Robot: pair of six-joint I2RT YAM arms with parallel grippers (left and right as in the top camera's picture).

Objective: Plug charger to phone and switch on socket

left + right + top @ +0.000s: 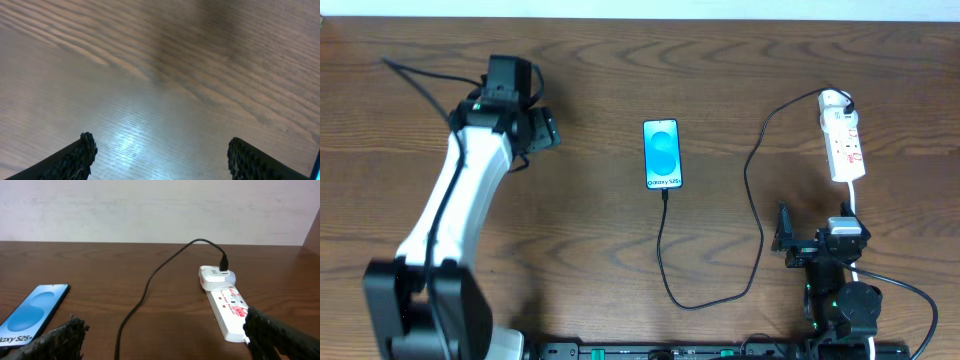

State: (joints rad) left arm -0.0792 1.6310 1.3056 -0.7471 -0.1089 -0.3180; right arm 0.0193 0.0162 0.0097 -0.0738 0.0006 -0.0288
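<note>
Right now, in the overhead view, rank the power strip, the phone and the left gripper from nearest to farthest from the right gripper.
1. The power strip, just beyond the right gripper, at the right.
2. The phone, mid-table.
3. The left gripper, far left.

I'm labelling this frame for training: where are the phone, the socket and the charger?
phone (662, 154), overhead view, middle of its blue screen.
socket (844, 142), overhead view, middle of the white strip body.
charger (144, 289), right wrist view, mid-run of the black cable.
</note>
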